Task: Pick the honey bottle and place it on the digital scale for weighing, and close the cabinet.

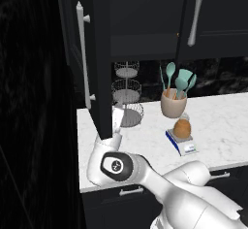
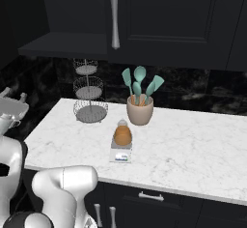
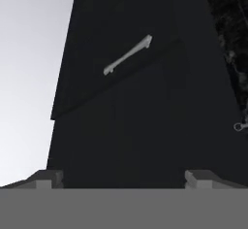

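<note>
- White marble counter [image 1: 218, 121] crosses the middle of both base views, with a black stone backsplash behind it and black drawers [image 2: 159, 198] with short handles below.
- The honey bottle [image 1: 182, 127] stands upright on the digital scale [image 1: 181, 142], centre-right in the left base view; in the right base view the pair sits at centre frame, near the counter's front edge.
- A beige utensil crock [image 1: 173, 104] with teal spatulas stands just behind the scale.
- A three-tier wire stand [image 1: 128, 97] stands to the crock's left.
- The cabinet [image 1: 145, 14] fills the top; its left door [image 1: 99, 58] stands open, edge-on, in the left base view.
- The gripper [image 1: 116, 126] sits just beside that door's lower edge, centre-left; its two finger tips [image 3: 48, 179] stand wide apart at the bottom of the hand view, with nothing between them.
</note>
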